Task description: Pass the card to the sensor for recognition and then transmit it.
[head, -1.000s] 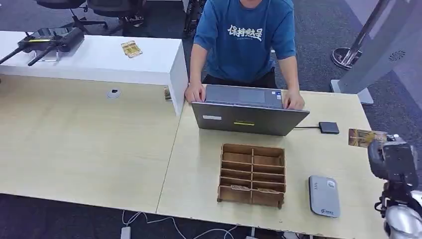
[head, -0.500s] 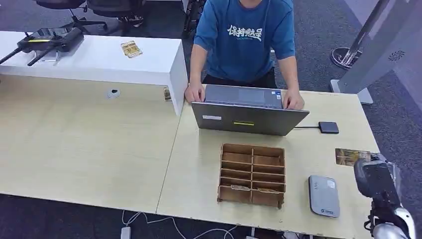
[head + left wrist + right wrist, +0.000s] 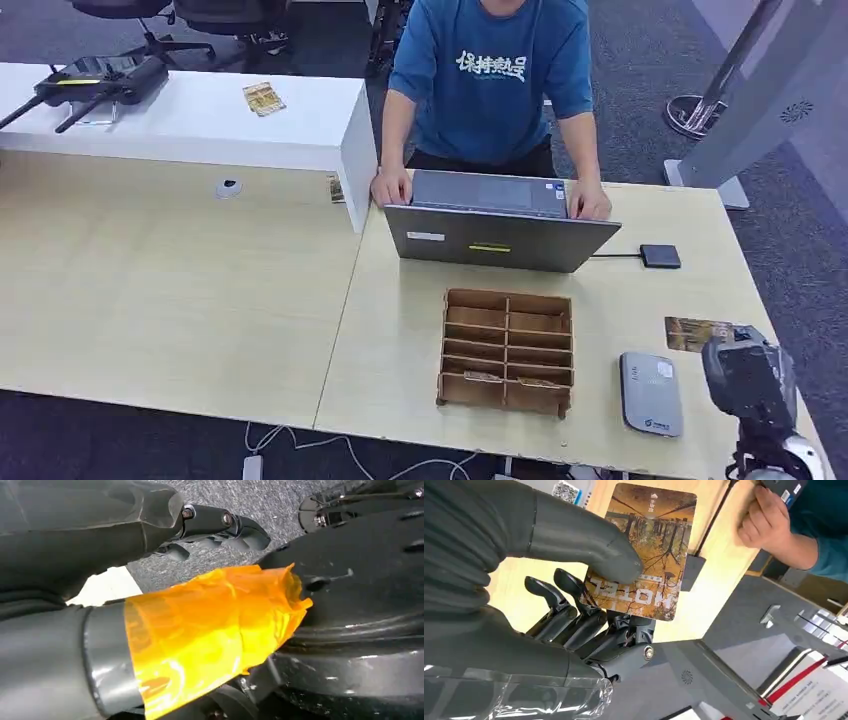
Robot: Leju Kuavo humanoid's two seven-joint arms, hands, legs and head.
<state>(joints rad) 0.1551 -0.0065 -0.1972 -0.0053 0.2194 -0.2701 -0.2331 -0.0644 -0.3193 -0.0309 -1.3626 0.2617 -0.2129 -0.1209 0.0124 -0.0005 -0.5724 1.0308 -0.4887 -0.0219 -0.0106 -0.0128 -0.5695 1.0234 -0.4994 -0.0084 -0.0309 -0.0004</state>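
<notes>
The card (image 3: 641,550) is held in the right hand (image 3: 574,605): the thick thumb presses on its printed face and the dark fingers (image 3: 574,617) curl under it from the other side. It shows a brown forest picture and large white letters, which are turned in the wrist view and not easy to read. From the head view the card (image 3: 697,333) sticks out from the right hand (image 3: 748,378) over the right end of the pale wooden surface (image 3: 200,290), close to the grey sensor (image 3: 651,393) but not above it. The card does not touch the surface. The hand hides the near part of the card there, and the arm is cut off by the lower edge of the picture.

To the left of the sensor stands a wooden divided box (image 3: 507,352); two of its front compartments hold something flat that is too small to name. Behind the box is an open laptop (image 3: 497,236), with a person (image 3: 490,75) in a blue shirt resting both hands on it. A thin cable runs from the laptop to a small black box (image 3: 661,256).

The left hand (image 3: 220,525) hangs beside dark parts over grey carpet, its fingers stretched out with nothing in them. Orange tape (image 3: 210,630) wraps its thumb.
</notes>
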